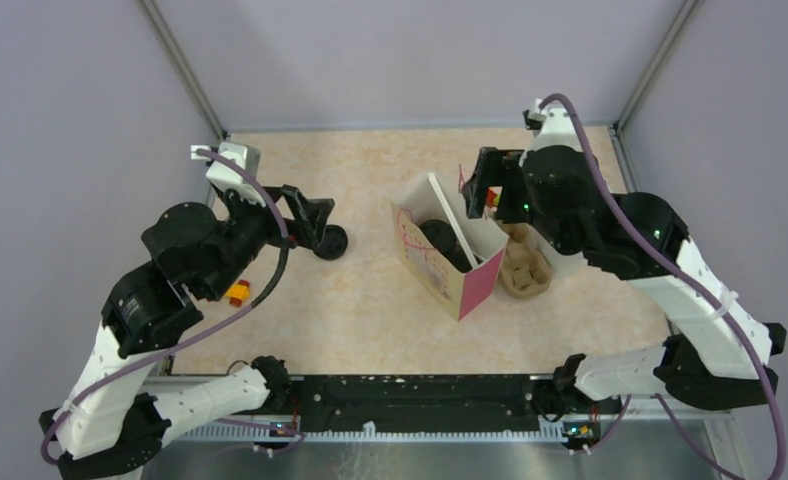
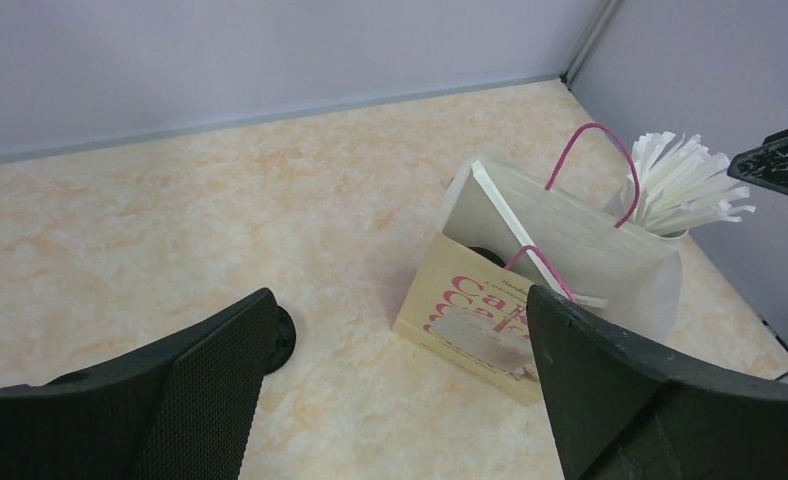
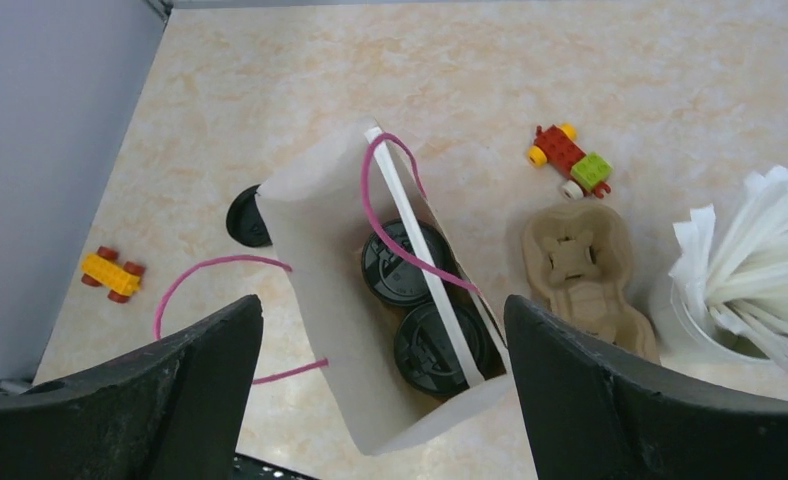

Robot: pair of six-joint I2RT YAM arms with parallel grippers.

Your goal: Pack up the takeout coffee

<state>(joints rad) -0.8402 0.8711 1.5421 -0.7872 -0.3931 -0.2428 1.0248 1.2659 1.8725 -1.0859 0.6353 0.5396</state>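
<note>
Both of your grippers are spread wide and carry nothing. The takeout coffee is inside the paper bag point(image 3: 315, 290) at mid-table: the first cup point(image 3: 407, 265) and the second cup point(image 3: 438, 348) stand upright with their lids on, side by side along the bag's length. The relation that matters is vertical. The right gripper point(image 3: 382, 310) hangs over the bag's mouth, and its wrist view shows both lids below and between the fingers, so each cup's long axis points straight up at that hand. The right arm is clearly the nearer one, while the left gripper point(image 2: 400, 300) sits well apart on the bag's other side and looks at its printed face. As I read it, the packing proper is done, and any next move with the right hand has to stay clear of the pink handle point(image 3: 410, 215) looped across the opening. The pulp carrier point(image 3: 580, 265) lies unfilled just beside the bag, with the cup of straws point(image 3: 750, 270) past it. Expect some blind spots: the overhead view shows only part of each lid, because the bag's wall hides the rest. You also cannot tell what the cups rest on. A black disc point(image 1: 332, 242) lies on the table near the left fingers — a spare lid or something else, it isn't clear.
</note>
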